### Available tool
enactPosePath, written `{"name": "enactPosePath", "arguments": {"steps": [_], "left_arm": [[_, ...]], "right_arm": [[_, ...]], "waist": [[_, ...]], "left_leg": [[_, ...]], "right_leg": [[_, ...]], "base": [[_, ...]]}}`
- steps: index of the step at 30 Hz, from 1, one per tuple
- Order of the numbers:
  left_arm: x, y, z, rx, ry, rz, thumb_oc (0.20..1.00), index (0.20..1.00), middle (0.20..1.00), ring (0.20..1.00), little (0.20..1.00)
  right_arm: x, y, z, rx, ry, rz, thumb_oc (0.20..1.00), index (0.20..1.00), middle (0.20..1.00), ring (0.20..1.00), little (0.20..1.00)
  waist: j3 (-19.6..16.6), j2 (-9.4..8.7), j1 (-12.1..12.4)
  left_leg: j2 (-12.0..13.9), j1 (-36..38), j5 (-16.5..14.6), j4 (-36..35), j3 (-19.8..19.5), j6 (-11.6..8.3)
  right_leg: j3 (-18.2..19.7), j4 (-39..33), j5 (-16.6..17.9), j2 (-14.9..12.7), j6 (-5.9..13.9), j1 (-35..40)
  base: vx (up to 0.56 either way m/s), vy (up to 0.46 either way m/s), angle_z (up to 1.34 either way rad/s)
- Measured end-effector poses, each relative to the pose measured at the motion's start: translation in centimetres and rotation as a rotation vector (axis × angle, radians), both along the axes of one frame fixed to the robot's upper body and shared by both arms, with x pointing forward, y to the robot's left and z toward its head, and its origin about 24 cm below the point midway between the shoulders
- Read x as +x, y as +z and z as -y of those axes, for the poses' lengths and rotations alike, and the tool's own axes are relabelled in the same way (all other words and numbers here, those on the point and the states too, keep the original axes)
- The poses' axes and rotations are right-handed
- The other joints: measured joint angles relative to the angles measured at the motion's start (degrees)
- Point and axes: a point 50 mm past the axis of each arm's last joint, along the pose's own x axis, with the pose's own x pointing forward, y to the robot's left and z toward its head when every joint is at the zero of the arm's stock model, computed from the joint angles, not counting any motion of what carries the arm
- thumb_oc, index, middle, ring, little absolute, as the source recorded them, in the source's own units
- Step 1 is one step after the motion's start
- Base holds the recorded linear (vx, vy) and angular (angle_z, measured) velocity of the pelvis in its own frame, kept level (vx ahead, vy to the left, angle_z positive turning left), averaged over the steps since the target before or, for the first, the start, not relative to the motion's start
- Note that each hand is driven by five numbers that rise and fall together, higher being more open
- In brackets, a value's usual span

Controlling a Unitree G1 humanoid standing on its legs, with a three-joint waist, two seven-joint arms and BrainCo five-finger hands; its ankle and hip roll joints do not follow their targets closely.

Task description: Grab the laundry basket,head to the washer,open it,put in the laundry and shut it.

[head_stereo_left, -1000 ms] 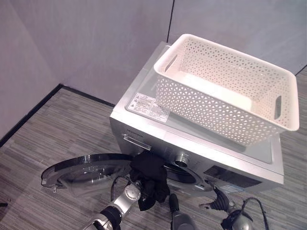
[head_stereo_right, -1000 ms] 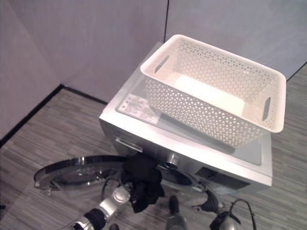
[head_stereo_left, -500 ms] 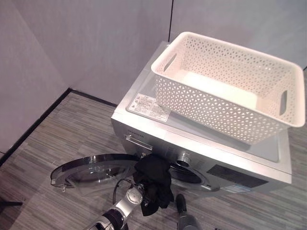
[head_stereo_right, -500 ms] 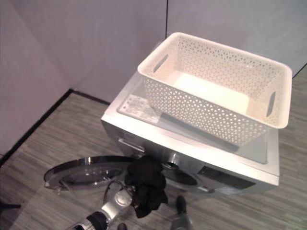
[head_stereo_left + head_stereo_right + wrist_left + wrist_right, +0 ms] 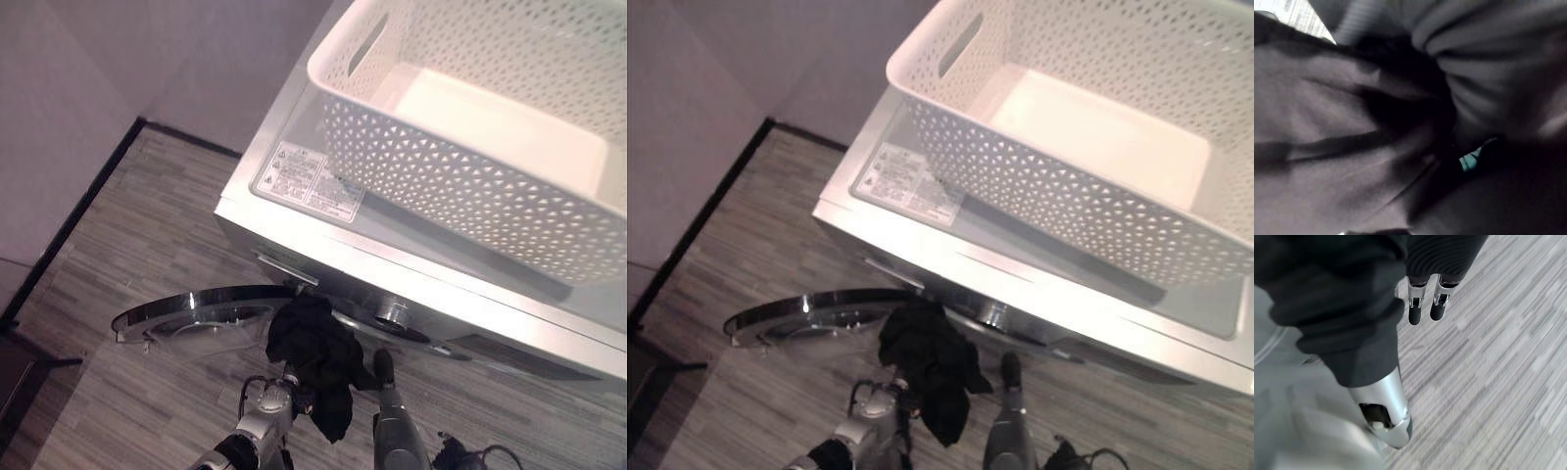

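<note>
Laundry first: your left hand (image 5: pixel 277 399) holds a bunched black cloth garment (image 5: pixel 315 354) up at the mouth of the silver front-loading washer (image 5: pixel 323 250), though cloth hides its fingers, so you cannot tell how they sit. The washer's round glass door (image 5: pixel 191 318) lies swung open to the left, above the grey striped floor (image 5: pixel 127 255). Your right hand (image 5: pixel 1425 296) hangs just right of the garment, fingers straight and holding nothing. On the washer's top sits the white perforated plastic laundry basket (image 5: pixel 470 186).
</note>
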Motion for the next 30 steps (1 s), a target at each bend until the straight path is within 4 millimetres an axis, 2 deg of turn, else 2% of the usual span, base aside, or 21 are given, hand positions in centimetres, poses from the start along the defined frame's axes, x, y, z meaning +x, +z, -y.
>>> {"name": "enactPosePath", "arguments": {"steps": [2,7,8,10,15,18,21,25,28,30], "left_arm": [[0.9,0.8,0.1,-0.005,0.003,0.035,0.2,0.2,0.2,0.2,0.2],[2.6,1.5,-0.9,-0.008,0.082,0.056,0.2,0.2,0.2,0.2,0.2],[2.8,1.4,-1.6,-0.008,0.125,0.05,0.2,0.2,0.2,0.2,0.2],[2.3,0.9,-2.3,0.01,0.143,0.032,0.2,0.2,0.2,0.2,0.2],[0.9,-0.5,-3.4,0.043,0.159,-0.021,0.2,0.2,0.2,0.2,0.2],[0.3,-1.1,-3.6,0.054,0.159,-0.043,0.2,0.2,0.2,0.2,0.2],[0.5,-0.8,-3.9,0.054,0.169,-0.031,0.2,0.2,0.2,0.2,0.2],[1.8,0.3,-4.0,0.031,0.188,0.01,0.2,0.2,0.2,0.2,0.2],[3.4,1.8,-4.1,0.021,0.206,0.065,0.2,0.2,0.2,0.2,0.2],[4.2,2.4,-4.9,0.029,0.232,0.084,0.2,0.2,0.2,0.2,0.2]], "right_arm": [[0.2,0.1,-0.3,0.003,0.039,0.018,1.0,1.0,1.0,1.0,1.0],[1.0,0.3,-2.4,-0.029,0.249,0.055,1.0,1.0,1.0,1.0,1.0],[1.3,0.4,-2.6,-0.039,0.286,0.06,1.0,1.0,1.0,1.0,1.0],[1.0,0.2,-2.7,-0.039,0.292,0.044,1.0,1.0,1.0,1.0,1.0],[0.1,-0.6,-3.8,-0.003,0.289,-0.011,1.0,1.0,1.0,1.0,1.0],[0.0,-0.7,-4.2,0.003,0.286,-0.022,1.0,1.0,1.0,1.0,1.0],[0.3,-0.6,-4.2,0.003,0.287,-0.012,1.0,1.0,1.0,1.0,1.0],[1.0,-0.4,-4.5,0.004,0.292,0.003,1.0,1.0,1.0,1.0,1.0],[3.2,0.9,-4.7,0.006,0.327,0.102,1.0,1.0,1.0,1.0,1.0],[4.0,1.4,-5.2,0.018,0.338,0.143,1.0,1.0,1.0,1.0,1.0]], "waist": [[1.1,-0.81,0.6],[2.7,-3.68,-1.2],[3.3,-5.19,-1.1],[3.3,-6.64,-1.4],[3.4,-10.03,-0.6],[3.9,-10.94,0.0],[5.0,-11.26,0.2],[8.8,-11.32,0.6],[11.3,-10.87,0.0],[12.6,-11.34,-0.4]], "left_leg": [[-0.1,-0.3,0.0,0.8,0.1,0.13],[-0.5,-0.8,-0.4,2.9,0.3,0.33],[-0.5,0.0,-0.9,3.3,1.5,0.61],[-0.7,0.9,-1.7,3.5,1.9,0.26],[-0.8,0.3,-3.4,7.9,1.7,1.07],[-1.1,-0.8,-4.4,10.2,1.6,1.46],[-1.1,-4.9,-6.4,15.5,0.9,1.87],[-1.3,-9.2,-7.8,21.0,-0.6,2.32],[-1.5,-16.2,-9.3,27.0,-1.2,2.66],[-0.9,-17.6,-9.8,28.1,-1.8,2.09]], "right_leg": [[-0.1,0.0,0.3,-0.1,-0.05,0.0],[0.2,0.1,0.6,-0.4,-0.08,0.2],[1.4,0.8,0.6,-0.3,-0.13,0.3],[2.1,1.6,0.4,-0.5,0.01,0.5],[2.9,3.0,-0.2,-0.7,-0.32,1.1],[3.2,3.9,-0.4,-1.0,-0.08,0.8],[3.8,6.5,-0.7,-1.3,0.12,-1.8],[3.9,9.5,-1.2,-1.5,0.16,-4.3],[5.7,14.8,-2.3,-1.5,0.51,-11.1],[6.0,15.8,-2.5,-1.0,0.53,-12.3]], "base": [[-0.11,-0.032,0.02],[-0.06,-0.003,-0.03],[-0.05,0.008,-0.22],[-0.06,-0.008,-0.16],[-0.08,-0.018,-0.01],[-0.1,-0.006,0.02],[-0.1,-0.022,0.06],[-0.08,-0.008,0.1],[-0.02,-0.032,0.01],[-0.04,-0.028,-0.01]]}}
